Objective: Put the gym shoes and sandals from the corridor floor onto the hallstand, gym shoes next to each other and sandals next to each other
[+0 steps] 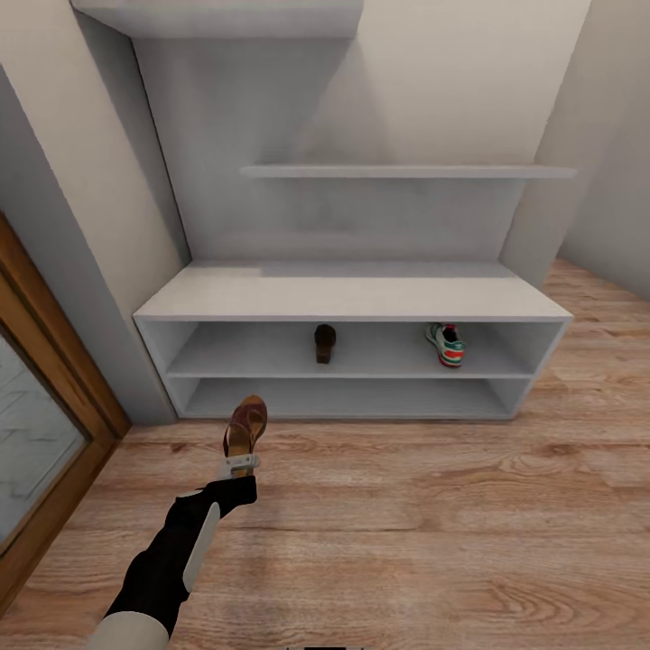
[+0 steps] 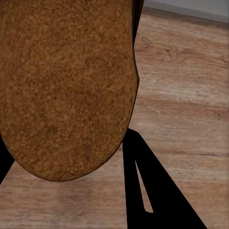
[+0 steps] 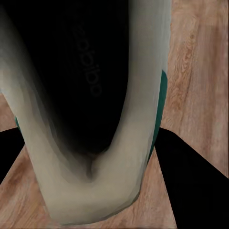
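Sandal [image 1: 246, 428] in left pincer [image 1: 240, 465], gym shoe [image 3: 90, 119] filling right wrist view

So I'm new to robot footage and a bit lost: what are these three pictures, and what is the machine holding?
One simulated two-armed robot, seen by three cameras. The big picture looks down from its head at a grey hallstand, with one brown sandal and one gym shoe already on its upper shelf. The left gripper holds the second sandal above the wood floor. The other two pictures come from wrist cameras: the left shows that sandal's sole close up, the right looks into a white and green gym shoe, apparently held by the right gripper.
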{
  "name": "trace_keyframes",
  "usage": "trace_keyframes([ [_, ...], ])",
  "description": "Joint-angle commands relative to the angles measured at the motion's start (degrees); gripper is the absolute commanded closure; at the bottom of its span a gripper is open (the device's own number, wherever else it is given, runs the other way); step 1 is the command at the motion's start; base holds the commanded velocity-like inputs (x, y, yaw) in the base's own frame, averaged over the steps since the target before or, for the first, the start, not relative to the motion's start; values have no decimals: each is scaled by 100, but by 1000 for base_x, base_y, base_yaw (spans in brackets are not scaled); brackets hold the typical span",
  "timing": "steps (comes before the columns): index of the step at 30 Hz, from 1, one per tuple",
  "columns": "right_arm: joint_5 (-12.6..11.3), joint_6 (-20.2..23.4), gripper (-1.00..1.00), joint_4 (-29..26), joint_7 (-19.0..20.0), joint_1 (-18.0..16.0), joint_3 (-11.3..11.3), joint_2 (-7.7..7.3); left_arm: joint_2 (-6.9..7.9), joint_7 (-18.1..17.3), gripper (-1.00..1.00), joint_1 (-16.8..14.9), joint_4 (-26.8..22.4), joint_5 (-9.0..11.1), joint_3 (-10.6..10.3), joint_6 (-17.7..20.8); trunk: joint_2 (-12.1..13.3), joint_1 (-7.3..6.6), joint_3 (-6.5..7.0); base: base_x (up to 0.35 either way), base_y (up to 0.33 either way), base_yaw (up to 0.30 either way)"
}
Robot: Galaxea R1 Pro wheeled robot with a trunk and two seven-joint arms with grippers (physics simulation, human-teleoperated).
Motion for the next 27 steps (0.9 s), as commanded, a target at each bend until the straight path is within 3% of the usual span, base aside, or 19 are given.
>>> trace_keyframes([
  [1, -31, 24, 100, -5, -135, -7, -49, 0, -6, -21, 100, -3, -6, 27, 21, 38, -2, -1, -5, 0, 0, 0],
  [10, -25, 25, 100, -13, -351, -7, -129, -1, -3, -21, 100, -3, -6, 27, 21, 38, -2, -1, -5, 45, 0, 0],
  [27, -22, 24, 100, -41, -353, -7, -130, 0, -7, -21, 100, -3, -6, 27, 21, 38, -2, -1, -5, 334, -27, 0],
])
